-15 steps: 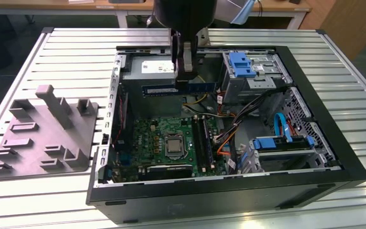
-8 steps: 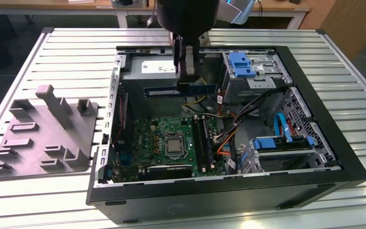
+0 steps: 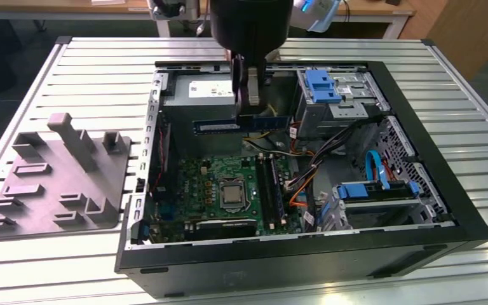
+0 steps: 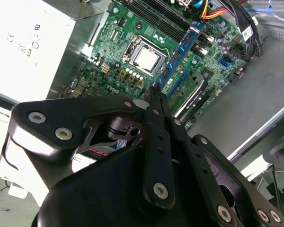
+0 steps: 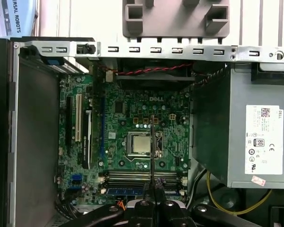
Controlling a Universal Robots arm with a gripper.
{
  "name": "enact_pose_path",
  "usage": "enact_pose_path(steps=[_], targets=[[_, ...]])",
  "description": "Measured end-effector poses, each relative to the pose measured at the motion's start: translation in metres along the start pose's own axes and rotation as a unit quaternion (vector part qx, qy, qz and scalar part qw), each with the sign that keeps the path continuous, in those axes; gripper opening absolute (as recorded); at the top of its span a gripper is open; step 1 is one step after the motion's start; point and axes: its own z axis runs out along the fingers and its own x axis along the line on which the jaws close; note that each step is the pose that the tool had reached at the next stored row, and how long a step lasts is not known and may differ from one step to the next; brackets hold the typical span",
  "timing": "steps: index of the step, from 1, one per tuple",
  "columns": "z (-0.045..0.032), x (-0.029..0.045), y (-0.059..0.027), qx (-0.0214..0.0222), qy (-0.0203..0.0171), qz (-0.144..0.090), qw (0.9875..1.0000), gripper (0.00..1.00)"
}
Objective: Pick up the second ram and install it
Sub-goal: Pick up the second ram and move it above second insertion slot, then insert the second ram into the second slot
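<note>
At the exterior view's left we see a gray moulded fixture (image 3: 53,171) lying on the slatted worktop (image 3: 100,63), and none of its holders carries a stick. Beside it stands the open computer case (image 3: 295,260), with the green motherboard (image 3: 201,184) on its floor and the silver power supply (image 3: 206,95) at the far end. Above the case interior hangs the tool (image 3: 249,113), its fingers clamped on the second ram (image 3: 218,126). The ram is level and up in the air, near the power supply's edge and well apart from the board. So we judge the pick-up done. The long black memory slots (image 3: 269,184) lie lower in the case and nothing touches them, so the installing is not yet done. In the second wrist view the second ram (image 4: 184,47) juts out past the fingertips (image 4: 154,92) over the board. In the first wrist view it shows edge-on as a thin dark line (image 5: 152,142), crossing the processor socket (image 5: 139,143). We cannot tell whether the blue strip (image 5: 132,191) among the slots is a stick already seated. Further right sits the drive cage (image 3: 337,89).
</note>
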Motion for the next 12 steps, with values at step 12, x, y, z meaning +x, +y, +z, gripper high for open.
enact_pose_path(steps=[12], targets=[[0.0084,0.0,-0.0001,0.0,-0.0002,0.0,1.0,0.11]])
